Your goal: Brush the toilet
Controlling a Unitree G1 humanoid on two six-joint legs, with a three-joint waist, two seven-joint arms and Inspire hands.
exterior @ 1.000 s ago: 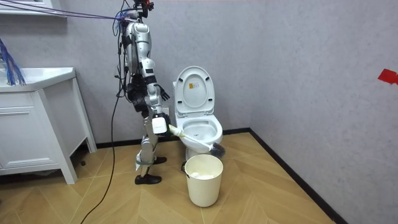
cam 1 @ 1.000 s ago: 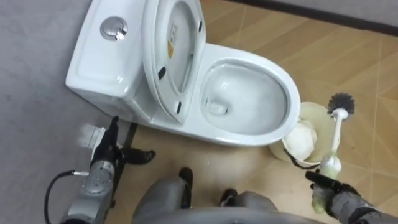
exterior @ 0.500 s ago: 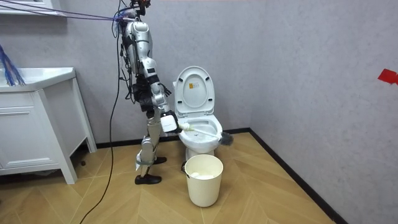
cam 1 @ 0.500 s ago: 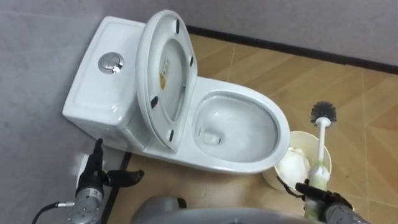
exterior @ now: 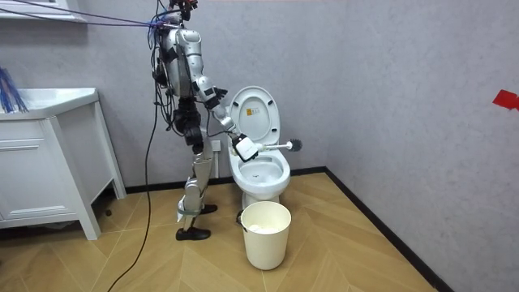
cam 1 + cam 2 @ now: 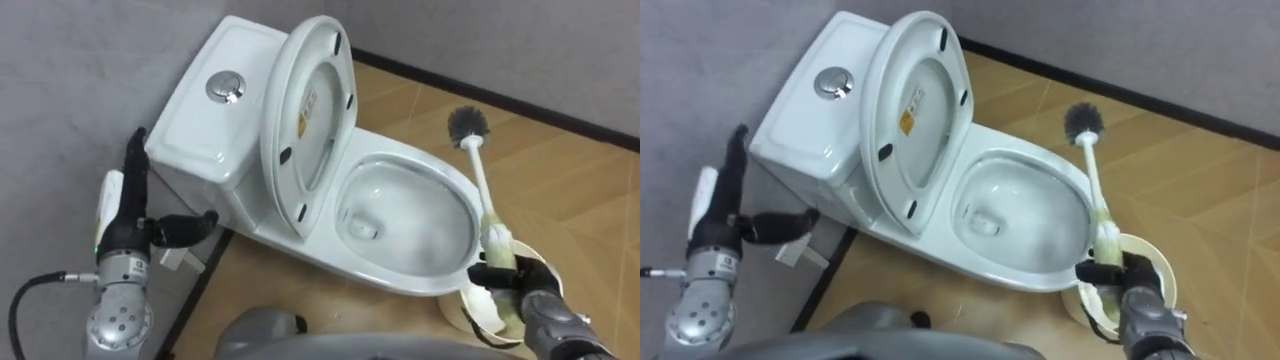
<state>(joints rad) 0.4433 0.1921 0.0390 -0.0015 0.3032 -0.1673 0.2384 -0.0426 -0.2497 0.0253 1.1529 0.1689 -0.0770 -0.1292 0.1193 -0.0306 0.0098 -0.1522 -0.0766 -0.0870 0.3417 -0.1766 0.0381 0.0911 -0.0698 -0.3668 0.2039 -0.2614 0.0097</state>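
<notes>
The right hand's fingers (image 6: 487,272) are clamping round the pale grip at the bottom end of the toilet brush (image 6: 481,185), and the right hand (image 6: 520,290) is sitting at 5 o'clock in the left eye view. From that grip the white shaft is running up toward 12 o'clock, so the dark bristle head (image 6: 467,122) is hanging past the bowl's far rim, over the wooden floor (image 6: 560,170) and not yet inside the toilet (image 6: 405,162). In the room view the robot is standing beside the toilet and holding the brush out nearly level above the bowl.

The left hand (image 6: 128,225) is idling at 9 o'clock, its fingers (image 6: 134,165) standing straight and the thumb spread out to the side, holding nothing, close to the tank (image 6: 215,120).

I judge 3 risks. The hand is gripping the very end of a long shaft, so the brush could be twisting in the grip once the bristles press on porcelain. Swinging the head down toward 10 o'clock could be knocking it against the rim or the raised seat lid (image 6: 315,100). Any drips would be landing on the floor.

The bowl is holding nothing I can make out besides its drain hollow. The waste bin (image 5: 265,235) is standing just beside the bowl, below the right hand; it looks pale inside, and I cannot tell what is in it.
</notes>
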